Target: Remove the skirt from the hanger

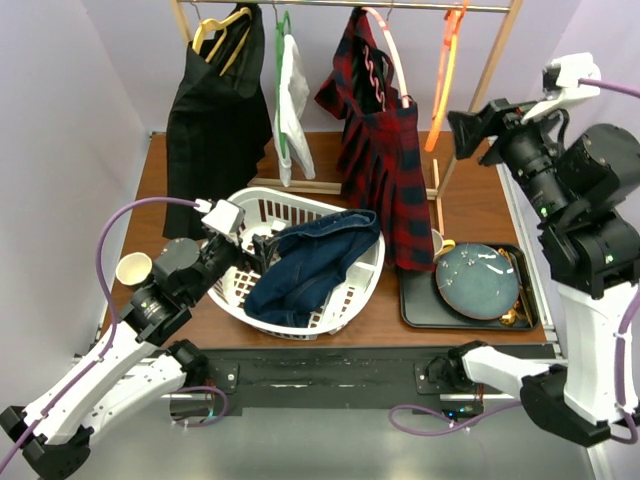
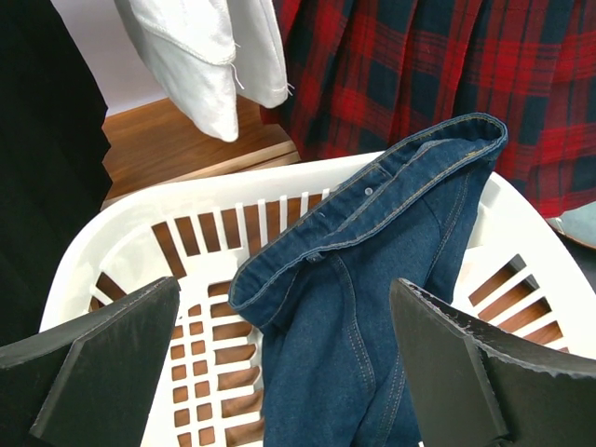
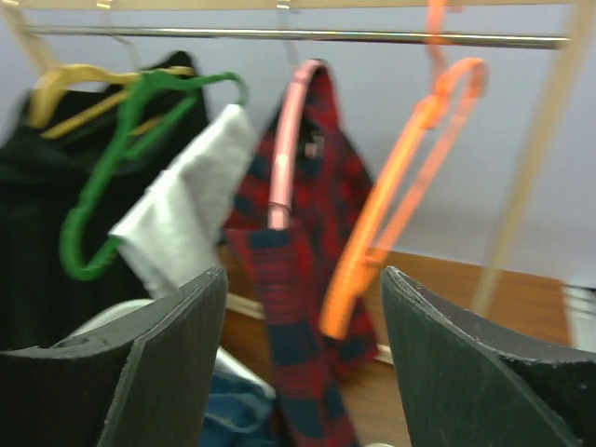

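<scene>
A red and navy plaid skirt [image 1: 385,170] hangs on a pink hanger [image 1: 390,50] from the rack rail; it also shows in the left wrist view [image 2: 447,74] and the right wrist view [image 3: 289,270]. A denim skirt [image 1: 315,260] lies draped in the white laundry basket [image 1: 345,300], partly over its far rim. My left gripper [image 1: 262,248] is open and empty just above the basket, with the denim [image 2: 372,279] between and beyond its fingers. My right gripper [image 1: 462,132] is open and empty, raised to the right of the rack and facing the pink hanger [image 3: 289,140].
A black garment [image 1: 215,110] hangs on a yellow hanger, a white one [image 1: 293,105] on a green hanger, and an orange hanger [image 1: 447,70] hangs bare. A black tray with a blue plate [image 1: 478,278] sits right of the basket. A paper cup [image 1: 133,268] stands at left.
</scene>
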You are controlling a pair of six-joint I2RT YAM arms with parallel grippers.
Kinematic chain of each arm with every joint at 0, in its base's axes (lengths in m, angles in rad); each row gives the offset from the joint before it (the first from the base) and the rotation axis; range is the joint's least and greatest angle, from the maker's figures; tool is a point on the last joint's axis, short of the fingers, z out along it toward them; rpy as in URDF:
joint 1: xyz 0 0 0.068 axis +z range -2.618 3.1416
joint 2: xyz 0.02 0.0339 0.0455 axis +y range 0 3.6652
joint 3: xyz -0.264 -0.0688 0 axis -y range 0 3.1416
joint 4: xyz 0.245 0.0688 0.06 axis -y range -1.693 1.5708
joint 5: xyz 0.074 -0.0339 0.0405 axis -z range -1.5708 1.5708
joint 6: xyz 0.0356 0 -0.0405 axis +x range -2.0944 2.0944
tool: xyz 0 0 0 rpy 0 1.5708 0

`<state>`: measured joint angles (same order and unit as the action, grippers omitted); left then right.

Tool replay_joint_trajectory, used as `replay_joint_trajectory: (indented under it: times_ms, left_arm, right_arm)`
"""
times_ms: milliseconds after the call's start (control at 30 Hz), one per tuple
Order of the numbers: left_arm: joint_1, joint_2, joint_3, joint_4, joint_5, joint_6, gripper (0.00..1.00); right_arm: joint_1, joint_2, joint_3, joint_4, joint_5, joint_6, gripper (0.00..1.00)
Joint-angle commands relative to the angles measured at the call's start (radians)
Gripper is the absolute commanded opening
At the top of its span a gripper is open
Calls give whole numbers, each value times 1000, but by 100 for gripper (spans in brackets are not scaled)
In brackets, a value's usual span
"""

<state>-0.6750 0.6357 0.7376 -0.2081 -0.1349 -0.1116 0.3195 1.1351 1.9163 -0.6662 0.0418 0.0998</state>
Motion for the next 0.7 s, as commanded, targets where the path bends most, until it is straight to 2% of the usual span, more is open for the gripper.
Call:
replay_joint_trajectory:
  times_ms: [0, 133, 267, 433, 667]
  left_arm:
    - [5, -7, -6, 26, -20, -3, 100]
    - [6, -7, -4, 26, -22, -3, 100]
    - [5, -11, -4, 22, -25, -2, 100]
    - [5, -18, -4, 24, -31, -2, 100]
    - [5, -11, -4, 24, -26, -2, 100]
  right_arm:
    - [0, 110, 62, 16, -174, 153, 68]
    - [0, 164, 82, 94, -191, 199, 66]
    - [18, 262, 183, 70, -140, 178, 65]
    - [81, 416, 346, -9, 39, 74, 63]
    - [164, 463, 336, 13, 230, -31, 62]
